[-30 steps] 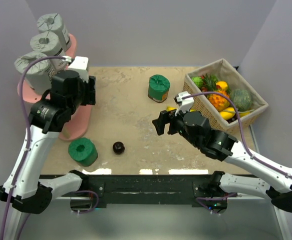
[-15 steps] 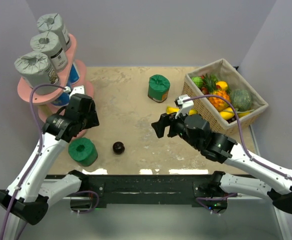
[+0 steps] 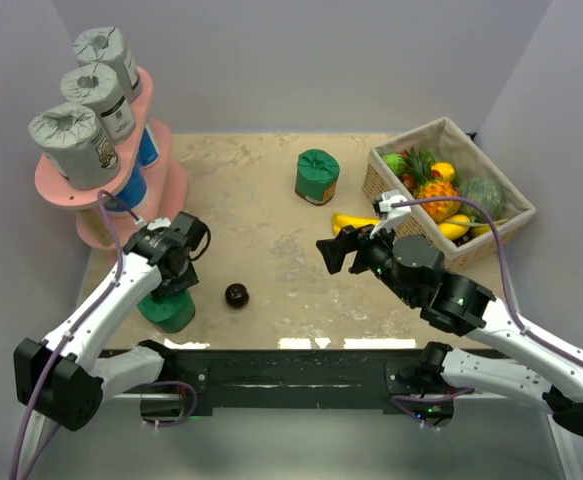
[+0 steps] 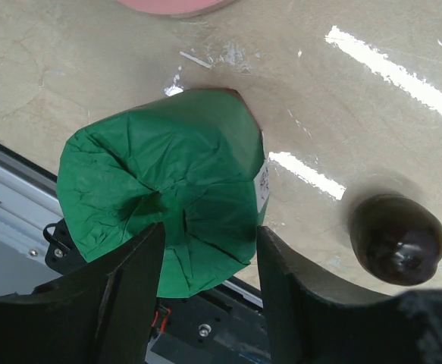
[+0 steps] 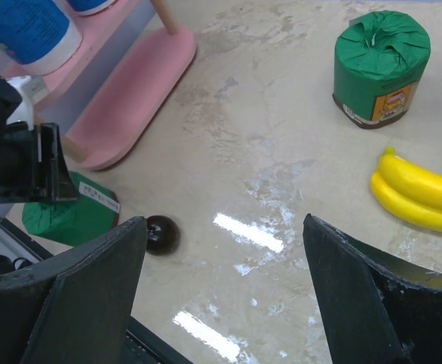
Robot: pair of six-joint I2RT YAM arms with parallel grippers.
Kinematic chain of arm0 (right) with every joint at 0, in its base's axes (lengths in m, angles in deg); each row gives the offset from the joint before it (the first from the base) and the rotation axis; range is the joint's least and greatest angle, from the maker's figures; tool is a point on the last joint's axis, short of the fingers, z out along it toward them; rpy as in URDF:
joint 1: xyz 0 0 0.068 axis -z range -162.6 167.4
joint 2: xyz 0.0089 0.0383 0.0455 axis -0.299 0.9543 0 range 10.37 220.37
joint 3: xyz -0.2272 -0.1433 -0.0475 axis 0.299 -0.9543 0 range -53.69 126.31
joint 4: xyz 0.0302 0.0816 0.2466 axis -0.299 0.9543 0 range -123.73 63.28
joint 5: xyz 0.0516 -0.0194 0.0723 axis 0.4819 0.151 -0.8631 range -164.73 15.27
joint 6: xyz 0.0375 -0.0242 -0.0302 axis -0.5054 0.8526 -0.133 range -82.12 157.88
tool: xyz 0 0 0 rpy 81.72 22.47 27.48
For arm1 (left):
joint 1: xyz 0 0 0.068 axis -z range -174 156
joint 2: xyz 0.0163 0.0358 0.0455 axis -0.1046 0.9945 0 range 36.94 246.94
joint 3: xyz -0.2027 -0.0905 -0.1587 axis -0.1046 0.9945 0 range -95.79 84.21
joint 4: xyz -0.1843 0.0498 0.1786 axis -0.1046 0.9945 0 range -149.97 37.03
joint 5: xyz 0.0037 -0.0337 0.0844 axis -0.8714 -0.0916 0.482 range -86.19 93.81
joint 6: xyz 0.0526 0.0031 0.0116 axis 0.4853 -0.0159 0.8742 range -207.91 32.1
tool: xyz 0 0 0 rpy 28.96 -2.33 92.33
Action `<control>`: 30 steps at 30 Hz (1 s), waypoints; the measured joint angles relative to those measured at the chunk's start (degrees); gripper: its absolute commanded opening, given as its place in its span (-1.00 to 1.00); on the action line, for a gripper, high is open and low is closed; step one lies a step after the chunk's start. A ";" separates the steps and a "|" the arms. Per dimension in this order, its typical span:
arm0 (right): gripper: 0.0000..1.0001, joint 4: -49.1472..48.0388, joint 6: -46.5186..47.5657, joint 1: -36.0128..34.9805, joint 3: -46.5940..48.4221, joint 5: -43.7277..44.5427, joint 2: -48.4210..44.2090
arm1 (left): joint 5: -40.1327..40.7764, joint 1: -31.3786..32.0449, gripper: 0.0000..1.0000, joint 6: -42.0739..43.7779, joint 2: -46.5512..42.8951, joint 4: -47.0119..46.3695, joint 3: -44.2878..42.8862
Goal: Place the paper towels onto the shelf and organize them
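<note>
Three grey paper towels [image 3: 76,140] stand on the top board of the pink shelf [image 3: 59,190]. Two white-and-blue rolls [image 3: 133,185] stand on its lower board. One green roll [image 3: 317,176] stands at the far middle of the table and also shows in the right wrist view [image 5: 380,67]. The other green roll [image 3: 167,312] stands near the front left edge. My left gripper [image 3: 174,283] hangs open just over it, and the roll's edge [image 4: 160,220] lies between the fingers [image 4: 122,296]. My right gripper [image 3: 328,252] is open and empty over the table's middle [image 5: 222,220].
A small dark ball [image 3: 236,294] lies right of the near green roll [image 5: 69,216]. Yellow bananas [image 5: 418,189] lie beside a wicker fruit basket [image 3: 491,230] at the right. The table's front edge and a black rail [image 3: 301,365] run just in front of the near green roll.
My left arm has swung down from the shelf to the near green roll, uncovering the white-and-blue rolls. My right gripper has shifted slightly right.
</note>
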 measured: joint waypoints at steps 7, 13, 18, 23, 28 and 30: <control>0.75 0.52 0.09 0.00 -0.90 0.50 0.37 | 0.24 0.00 0.22 -1.51 -3.69 -1.81 3.06; 0.75 0.57 0.11 0.00 -0.90 0.48 0.11 | -0.31 0.02 0.19 -1.20 -2.64 -5.40 4.70; 0.75 0.59 0.13 0.00 -0.90 0.48 -0.07 | -0.70 0.00 0.08 -1.03 -2.67 -6.97 5.66; 0.75 0.63 0.26 0.00 -0.90 0.48 -0.22 | -0.70 0.02 0.05 -1.05 -2.67 -7.37 6.27; 0.75 0.81 0.61 0.00 -0.90 0.63 -1.64 | -0.70 0.02 -0.01 -1.05 -2.43 -7.56 6.43; 0.75 0.85 0.66 0.00 -0.94 0.76 -2.64 | -0.68 0.00 -0.07 -1.05 -2.10 -7.76 6.56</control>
